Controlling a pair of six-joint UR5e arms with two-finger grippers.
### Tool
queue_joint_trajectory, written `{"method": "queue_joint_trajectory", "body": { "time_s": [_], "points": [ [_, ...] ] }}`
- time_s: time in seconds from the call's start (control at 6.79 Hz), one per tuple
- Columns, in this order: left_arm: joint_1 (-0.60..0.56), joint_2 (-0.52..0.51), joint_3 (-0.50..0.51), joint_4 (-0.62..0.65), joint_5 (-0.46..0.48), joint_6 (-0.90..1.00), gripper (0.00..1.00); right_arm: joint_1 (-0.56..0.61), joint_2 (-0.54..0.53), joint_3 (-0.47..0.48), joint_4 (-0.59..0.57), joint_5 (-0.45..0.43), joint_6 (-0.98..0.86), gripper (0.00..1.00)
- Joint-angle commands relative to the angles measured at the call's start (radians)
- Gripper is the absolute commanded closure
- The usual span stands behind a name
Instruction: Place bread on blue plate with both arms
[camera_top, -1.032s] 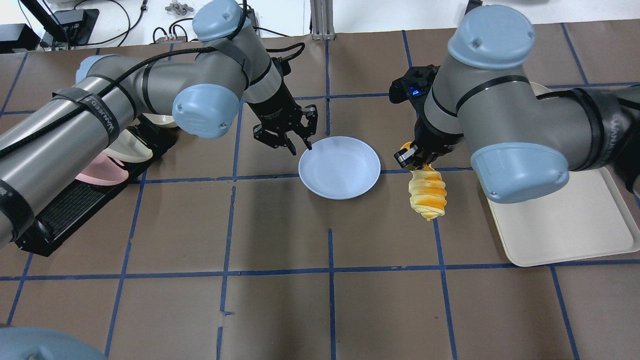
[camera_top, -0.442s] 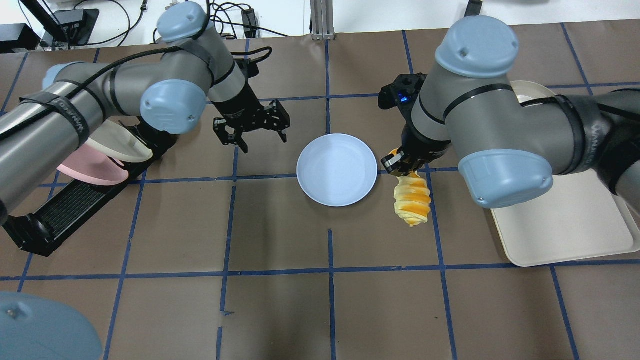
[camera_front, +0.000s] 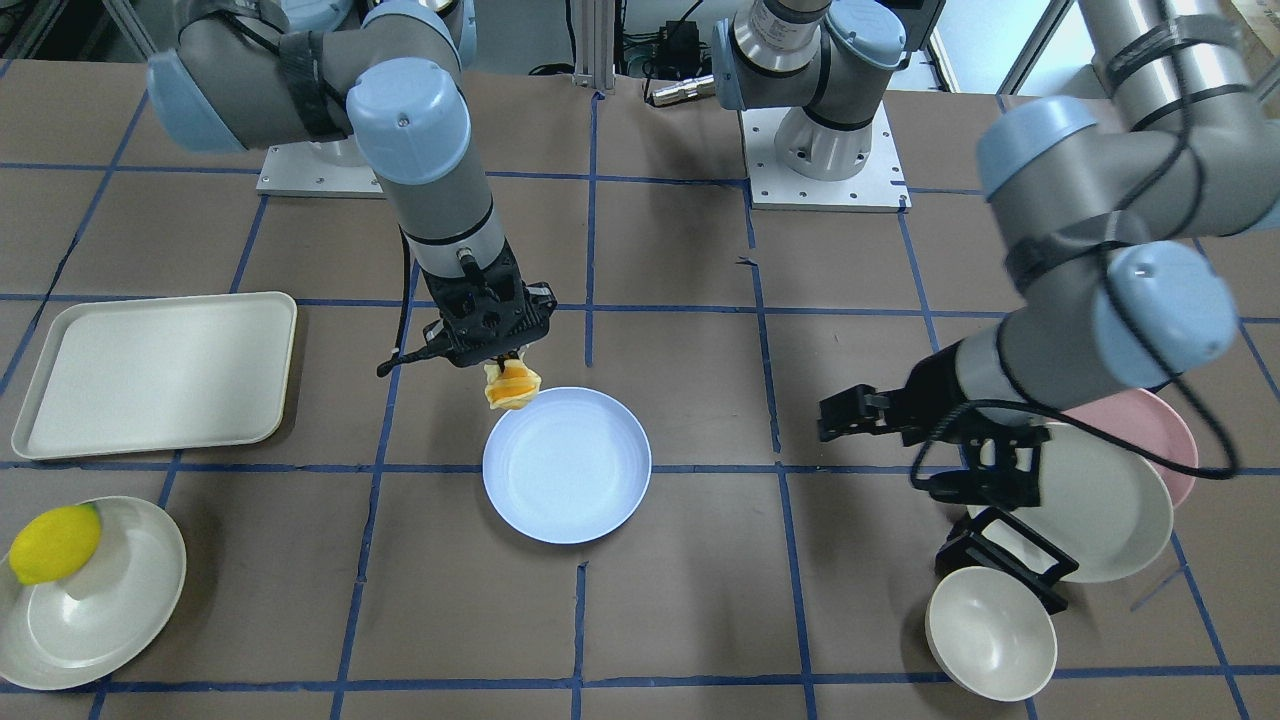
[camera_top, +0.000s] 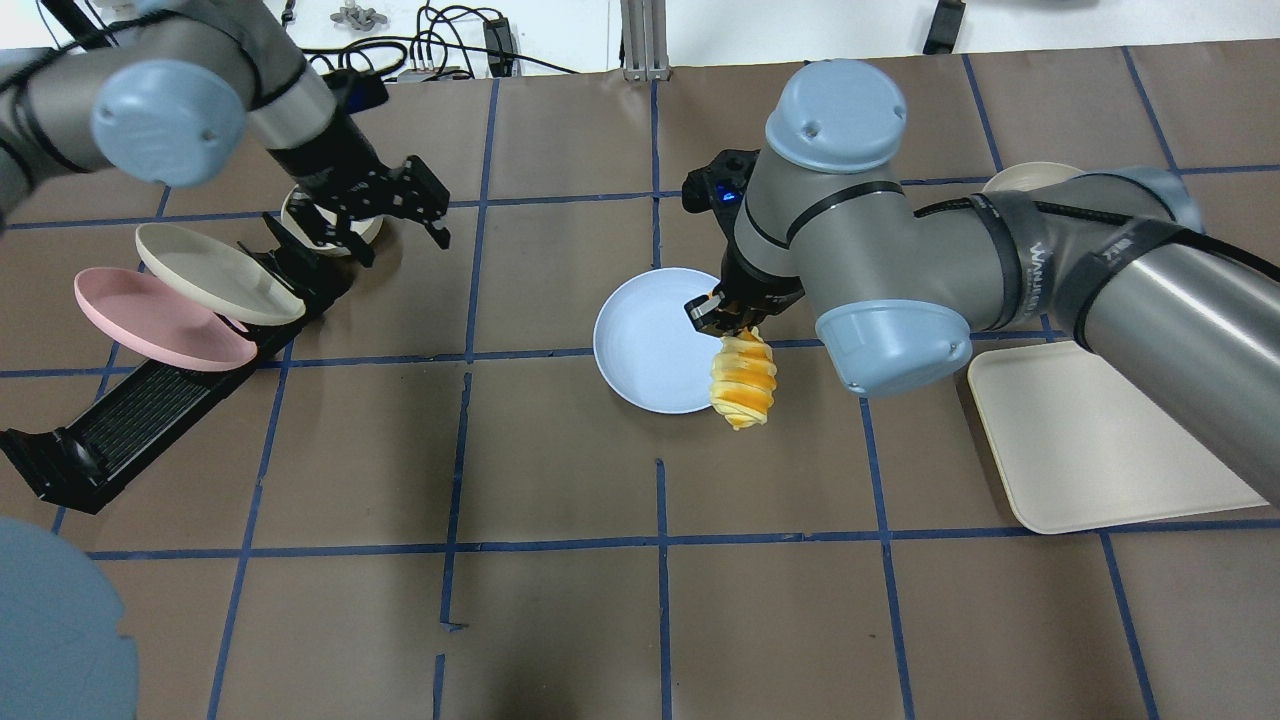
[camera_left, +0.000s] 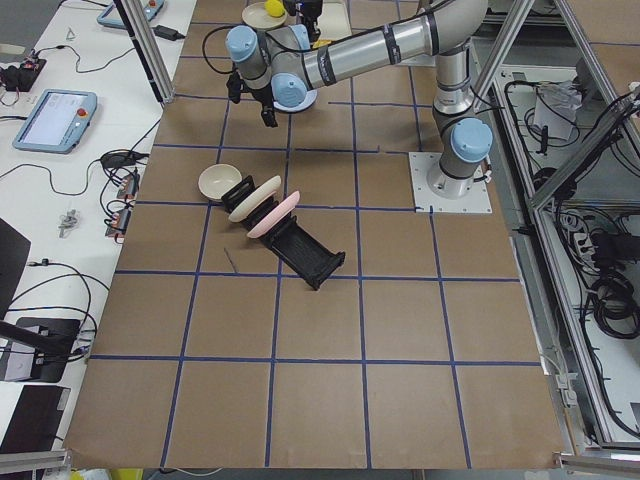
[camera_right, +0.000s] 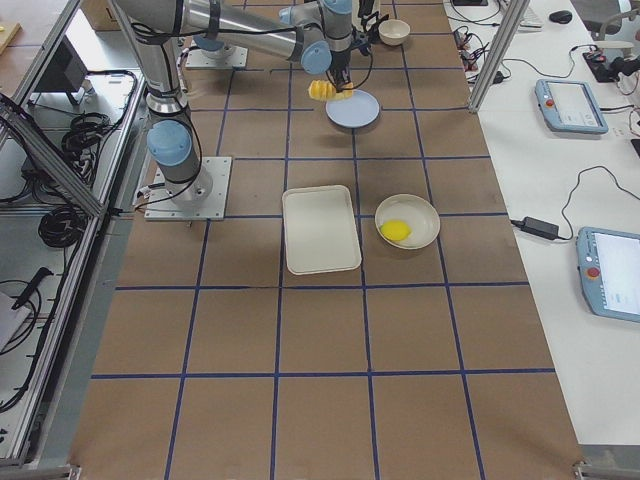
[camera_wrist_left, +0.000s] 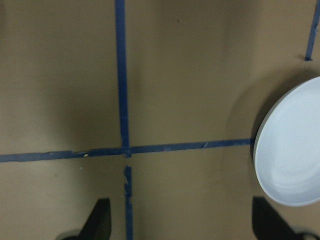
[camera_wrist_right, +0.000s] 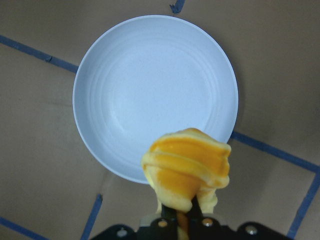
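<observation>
The right gripper (camera_top: 722, 315) is pinched narrow on one end of the bread (camera_top: 743, 385), an orange and cream striped roll. The bread extends from the fingers with its long axis closer to level and its free end pointing towards the robot's bases. The right wrist view sees it nearly end-on. It is held at the rim of the blue plate (camera_top: 650, 340), on the plate's right edge in the overhead view and at its upper-left rim in the front-facing view.

The left gripper (camera_top: 404, 249) is spread wide and holds nothing. It sits in the upper left of the overhead view, well apart from the blue plate. Beside it, a black rack (camera_top: 130, 420) holds a pink plate (camera_top: 150, 325) and a cream plate (camera_top: 210, 272), both tilted, with a cream bowl (camera_front: 990, 632) at the rack's end.

At the right of the overhead view, a cream tray (camera_top: 1100, 440) lies flat on the brown table (camera_top: 640, 620). In the lower left of the front-facing view, a lemon (camera_front: 52, 543) rests in a second cream plate (camera_front: 110, 620).
</observation>
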Motion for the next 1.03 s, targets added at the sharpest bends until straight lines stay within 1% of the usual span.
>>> {"method": "queue_joint_trajectory", "body": {
  "time_s": [0.0, 0.15, 0.29, 0.44, 0.59, 0.74, 0.88],
  "points": [
    [0.078, -0.029, 0.471, -0.464, 0.113, 0.048, 0.00, 0.043, 0.116, -0.002, -0.225, 0.001, 0.047, 0.87],
    [0.098, -0.080, 0.617, -0.591, 0.118, 0.070, 0.00, 0.052, 0.168, -0.002, -0.331, 0.003, 0.024, 0.87],
    [0.107, -0.112, 0.701, -0.668, 0.121, 0.070, 0.00, 0.052, 0.225, -0.017, -0.420, 0.009, 0.010, 0.86],
    [0.109, -0.123, 0.717, -0.719, 0.162, 0.070, 0.00, 0.046, 0.227, -0.034, -0.411, 0.006, 0.007, 0.86],
    [0.101, -0.126, 0.699, -0.729, 0.161, 0.070, 0.00, 0.048, 0.234, -0.033, -0.406, -0.010, 0.007, 0.86],
    [0.093, -0.128, 0.712, -0.733, 0.157, 0.065, 0.00, 0.049, 0.235, -0.016, -0.404, -0.010, -0.005, 0.86],
    [0.093, -0.128, 0.714, -0.732, 0.156, 0.065, 0.00, 0.049, 0.236, -0.013, -0.406, -0.010, -0.012, 0.78]
  ]
}}
